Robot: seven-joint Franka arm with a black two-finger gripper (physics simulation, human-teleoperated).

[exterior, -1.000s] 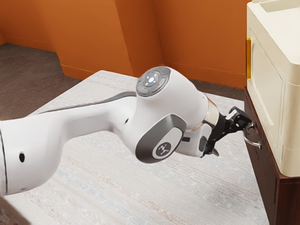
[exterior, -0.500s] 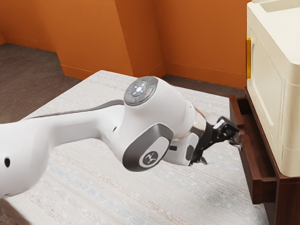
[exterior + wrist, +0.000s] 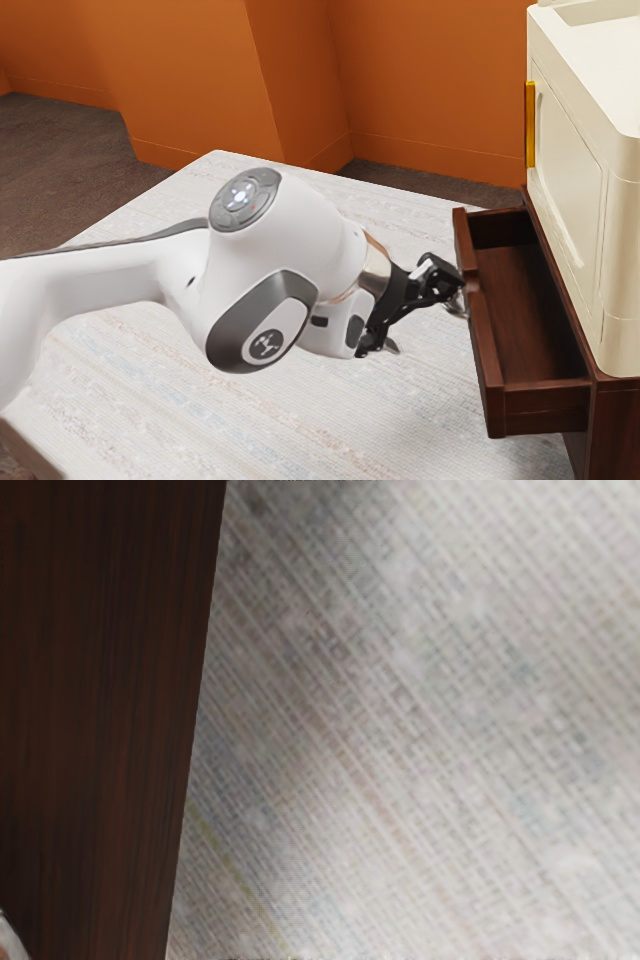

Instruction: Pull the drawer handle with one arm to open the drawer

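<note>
One pale rug (image 3: 300, 420), one arm (image 3: 290, 230), one cream cabinet (image 3: 615, 220) atop one brown chest (image 3: 614, 430). One drawer (image 3: 484, 345), pulled well out! One gripper (image 3: 425, 322), two jaws closed on single metal handle (image 3: 459, 304) on drawer front.

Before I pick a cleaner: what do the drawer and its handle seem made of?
The drawer looks like dark brown wood or veneer, softly glossy, from its fine grain streaks. The handle, partly hidden, seems polished metal, from its silvery glints.
</note>
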